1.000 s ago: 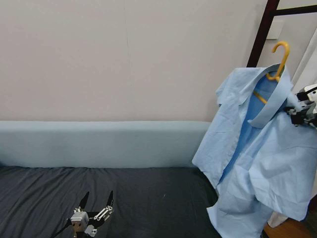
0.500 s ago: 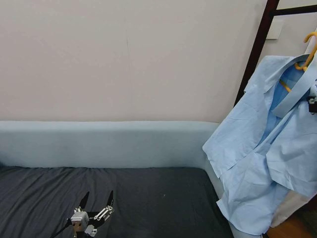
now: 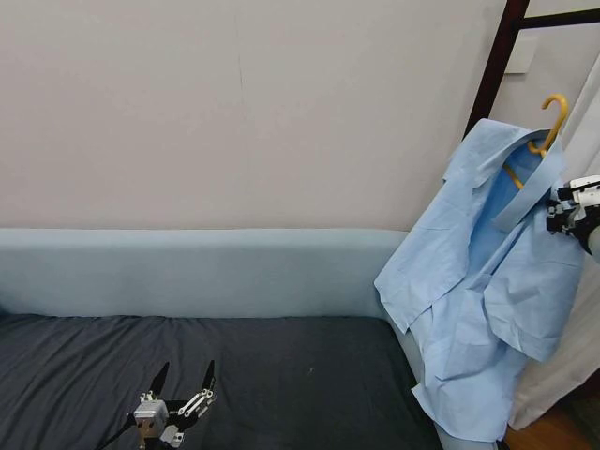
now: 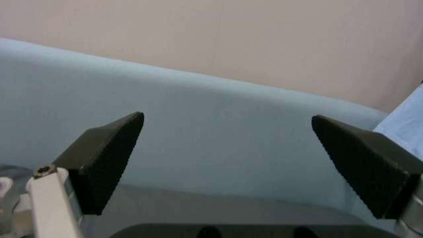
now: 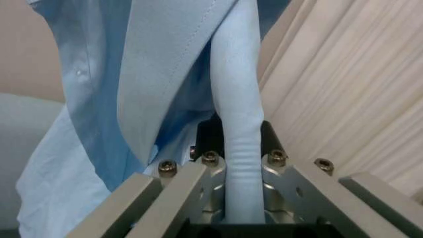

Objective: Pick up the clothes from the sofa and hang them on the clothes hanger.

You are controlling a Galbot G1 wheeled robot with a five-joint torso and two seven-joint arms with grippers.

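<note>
Nearest, the left gripper [image 3: 174, 405] is idling low over the dark sofa seat [image 3: 309, 375], its jaws standing wide apart and holding nothing. Farther right, the light blue shirt [image 3: 478, 291] is hanging clear of the seat on a yellow hanger [image 3: 556, 97], its hem dangling in front of the sofa's right end. The right gripper [image 3: 570, 208] is clamping down on the shirt's cloth-covered shoulder beside the collar. Beyond it, the dark rack [image 3: 494, 66] is standing against the wall. The step in hand looks like bringing the hook to the rack's crossbar. Doing it well means lifting slowly so the shirt is not swinging, getting the hook above the bar, and letting go only once the bar is bearing the weight.
</note>
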